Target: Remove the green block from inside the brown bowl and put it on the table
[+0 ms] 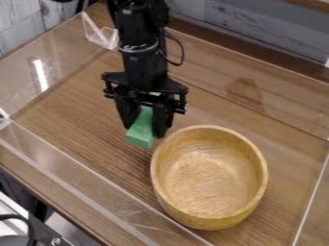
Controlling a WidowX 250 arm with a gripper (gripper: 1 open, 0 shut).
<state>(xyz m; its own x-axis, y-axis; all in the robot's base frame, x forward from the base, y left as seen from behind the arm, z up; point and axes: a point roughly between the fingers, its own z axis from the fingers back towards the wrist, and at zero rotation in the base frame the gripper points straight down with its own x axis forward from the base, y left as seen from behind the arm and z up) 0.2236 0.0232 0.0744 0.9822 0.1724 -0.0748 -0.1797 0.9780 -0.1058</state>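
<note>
The green block (139,132) is held roughly flat, just left of the brown bowl (210,175), above the table (77,115). My gripper (145,119) reaches down from above and is shut on the green block, its black fingers (162,117) clamping the block. The bowl holds nothing; its inside shows bare wood grain.
Low clear plastic walls (77,197) edge the table at the front and left. The black arm (139,34) rises behind the gripper. A grey plank wall (257,24) lies at the back.
</note>
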